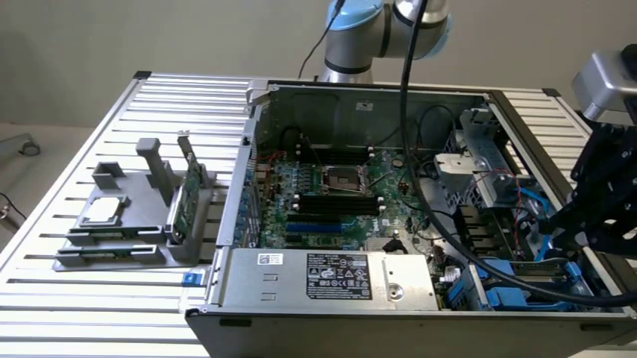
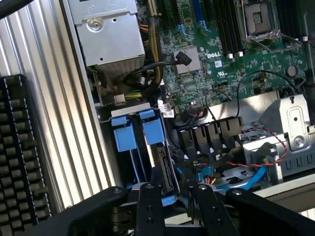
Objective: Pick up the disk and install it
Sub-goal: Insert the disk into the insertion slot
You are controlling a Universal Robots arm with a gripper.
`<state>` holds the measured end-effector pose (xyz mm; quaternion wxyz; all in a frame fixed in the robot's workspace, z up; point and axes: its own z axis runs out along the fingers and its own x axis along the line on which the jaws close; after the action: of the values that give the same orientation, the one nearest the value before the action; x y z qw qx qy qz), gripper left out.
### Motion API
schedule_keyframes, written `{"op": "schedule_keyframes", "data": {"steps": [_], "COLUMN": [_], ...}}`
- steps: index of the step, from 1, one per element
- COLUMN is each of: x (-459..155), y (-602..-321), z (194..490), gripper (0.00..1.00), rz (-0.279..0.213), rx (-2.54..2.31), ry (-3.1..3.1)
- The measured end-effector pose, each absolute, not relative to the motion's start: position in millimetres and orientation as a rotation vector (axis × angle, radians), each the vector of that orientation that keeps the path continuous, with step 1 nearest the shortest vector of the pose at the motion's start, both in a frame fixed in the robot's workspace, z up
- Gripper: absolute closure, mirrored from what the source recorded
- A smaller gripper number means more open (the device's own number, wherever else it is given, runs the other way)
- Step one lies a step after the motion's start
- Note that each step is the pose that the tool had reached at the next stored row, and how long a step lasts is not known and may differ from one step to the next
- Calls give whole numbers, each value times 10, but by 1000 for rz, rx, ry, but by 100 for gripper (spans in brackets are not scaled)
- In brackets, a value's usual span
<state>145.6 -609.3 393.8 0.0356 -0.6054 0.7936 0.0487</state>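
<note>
- On the slatted table [image 1: 119, 298], the largest item: an open computer case [image 1: 378, 101], lid off, interior exposed.
- Arm [image 1: 383, 30]: base behind the case, reaching over to the corner of the case at the exterior view's right.
- Motherboard [image 1: 329, 201]: flat on the case floor, processor socket empty.
- Power supply [image 1: 329, 276]: silver box with a white label along the near wall of the case.
- Grey fixture [image 1: 110, 250]: outside the case at the exterior view's left; no disk lies on it.
- Drive bay [image 2: 147, 162]: beside the power supply, holding two slots with blue carrier handles [image 2: 123, 135].
- Gripper [image 2: 176, 191]: poised directly over the drive bay. The two black fingers [image 2: 150, 206] stand apart with a gap between them, and I see no clamp on anything.
- Disk [image 2: 165, 167]: standing on edge in the drive bay, its connector edge facing up, its near end running in under the gripper. Judged status: pick-up done and the disk placed in its slot. Whether it is pushed fully home cannot be told, and the gripper has not left the bay.
- Green circuit card [image 1: 187, 198]: upright in the fixture, untouched.
- Square chip [image 1: 104, 211]: flat on the fixture, well apart from the work.
</note>
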Motion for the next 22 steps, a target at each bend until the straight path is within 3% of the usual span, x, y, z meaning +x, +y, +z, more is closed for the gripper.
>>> {"op": "schedule_keyframes", "data": {"steps": [22], "x": [1456], "y": [-6093], "z": [3900], "gripper": [69], "rz": [124], "rx": [-1330], "ry": [2745]}}
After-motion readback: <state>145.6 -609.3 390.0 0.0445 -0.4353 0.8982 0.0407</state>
